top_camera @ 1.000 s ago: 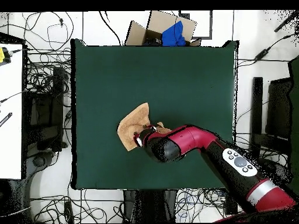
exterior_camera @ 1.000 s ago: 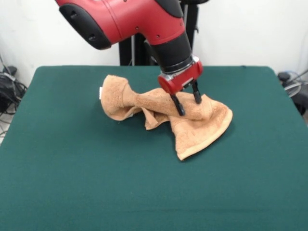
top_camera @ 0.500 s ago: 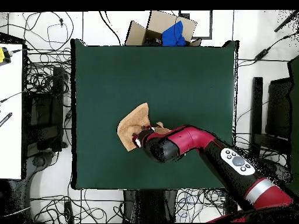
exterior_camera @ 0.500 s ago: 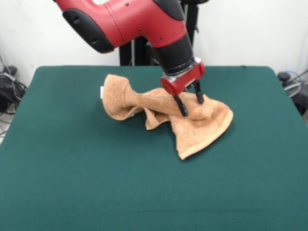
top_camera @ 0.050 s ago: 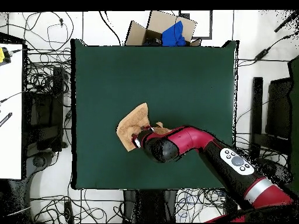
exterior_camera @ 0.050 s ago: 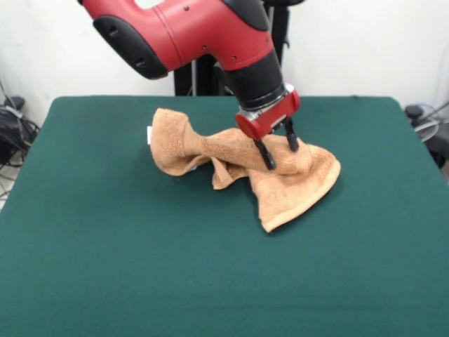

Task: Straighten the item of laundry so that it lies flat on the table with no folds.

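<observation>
**Fingers astride a ridge of the bunched towel**

The green worktop (exterior_camera @ 0.050 s ago: 105, 267) carries a light-orange towel (exterior_camera @ 0.050 s ago: 295, 193) near its middle, twisted and rumpled, one corner spread flat toward the front. The red arm (exterior_camera @ 0.050 s ago: 189, 31) reaches down over it. Its gripper (exterior_camera @ 0.050 s ago: 278, 154) has two black fingers (exterior_camera @ 0.050 s ago: 266, 156) parted, straddling a raised fold of the towel without pinching it closed.

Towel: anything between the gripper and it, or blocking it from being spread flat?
Nothing visible. The gripper straddles a raised fold of the towel, fingers apart. Bare table surrounds the cloth on every side.
</observation>
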Controlling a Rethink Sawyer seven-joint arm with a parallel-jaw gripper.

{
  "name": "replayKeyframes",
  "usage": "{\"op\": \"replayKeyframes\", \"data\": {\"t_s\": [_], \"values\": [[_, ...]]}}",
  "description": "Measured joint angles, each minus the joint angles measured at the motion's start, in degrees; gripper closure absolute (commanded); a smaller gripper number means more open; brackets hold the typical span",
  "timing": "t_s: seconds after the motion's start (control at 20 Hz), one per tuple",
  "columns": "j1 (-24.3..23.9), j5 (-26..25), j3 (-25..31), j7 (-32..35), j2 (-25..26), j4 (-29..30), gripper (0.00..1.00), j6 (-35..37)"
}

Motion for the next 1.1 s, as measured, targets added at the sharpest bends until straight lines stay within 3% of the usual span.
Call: {"op": "replayKeyframes", "data": {"t_s": [0.05,0.1,1.1], "values": [[0.0,0.02,0.0,0.0,0.0,0.0,0.0,0.0],[0.0,0.02,0.0,0.0,0.0,0.0,1.0,0.0],[1.7,1.64,-0.02,0.0,-0.44,0.03,1.0,0.02]]}}
